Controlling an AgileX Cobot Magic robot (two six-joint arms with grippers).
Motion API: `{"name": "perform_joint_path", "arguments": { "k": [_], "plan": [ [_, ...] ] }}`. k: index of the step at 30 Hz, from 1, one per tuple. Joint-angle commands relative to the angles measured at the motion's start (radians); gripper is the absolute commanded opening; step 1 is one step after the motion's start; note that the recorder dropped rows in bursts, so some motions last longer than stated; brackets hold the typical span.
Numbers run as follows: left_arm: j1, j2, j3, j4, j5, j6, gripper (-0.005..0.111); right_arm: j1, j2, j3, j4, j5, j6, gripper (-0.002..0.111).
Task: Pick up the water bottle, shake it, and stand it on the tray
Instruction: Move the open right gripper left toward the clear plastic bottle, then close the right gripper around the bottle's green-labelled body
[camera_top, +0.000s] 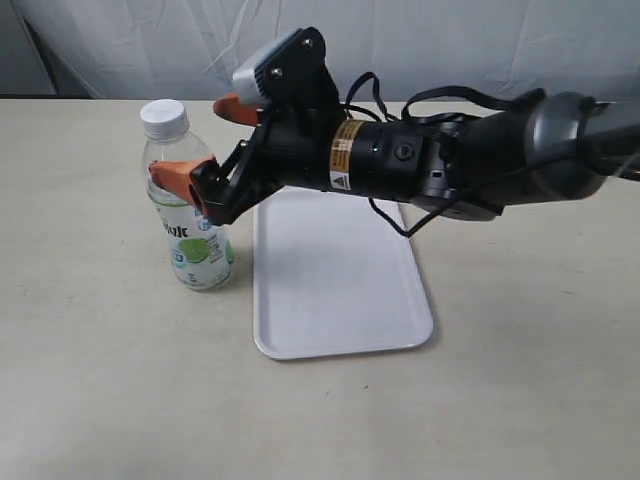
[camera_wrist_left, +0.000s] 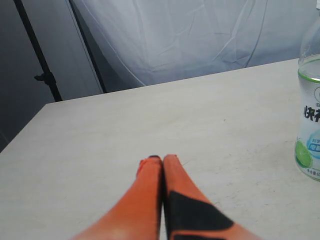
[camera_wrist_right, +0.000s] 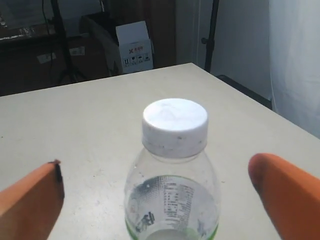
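The water bottle (camera_top: 192, 225), clear with a white cap and a green and blue label, stands upright on the table just left of the white tray (camera_top: 340, 290). My right gripper (camera_top: 195, 140) reaches across the tray and is open. Its orange fingers (camera_top: 172, 175) flank the bottle's upper part without touching it. In the right wrist view the bottle (camera_wrist_right: 172, 150) sits between the spread fingertips (camera_wrist_right: 30, 202) of the right gripper (camera_wrist_right: 156, 172). My left gripper (camera_wrist_left: 161, 159) is shut on nothing, well above the table, with the bottle (camera_wrist_left: 310, 125) off to one side. The exterior view does not show the left gripper.
The right arm (camera_top: 450, 160) stretches over the tray's far end. A white cloth backdrop (camera_top: 150, 45) hangs behind the table. Black stands and a cardboard box (camera_wrist_right: 132, 45) are beyond the table's edge.
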Motion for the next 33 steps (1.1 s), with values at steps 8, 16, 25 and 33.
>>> {"name": "perform_joint_path", "arguments": {
  "k": [8, 16, 25, 33],
  "plan": [
    [0.0, -0.005, 0.004, -0.001, -0.004, -0.002, 0.0, 0.009, 0.159, -0.125, 0.019, -0.005, -0.003, 0.104],
    [0.0, -0.005, 0.004, -0.001, -0.004, -0.002, 0.0, 0.011, 0.217, -0.125, 0.025, -0.052, -0.003, 0.104],
    [0.0, -0.005, 0.004, -0.001, -0.004, -0.002, 0.0, 0.045, 0.274, -0.143, 0.053, -0.056, -0.007, 0.104],
    [0.0, -0.005, 0.004, -0.001, -0.004, -0.002, 0.0, 0.057, 0.296, -0.148, 0.079, -0.052, -0.031, 0.104]
  ]
}}
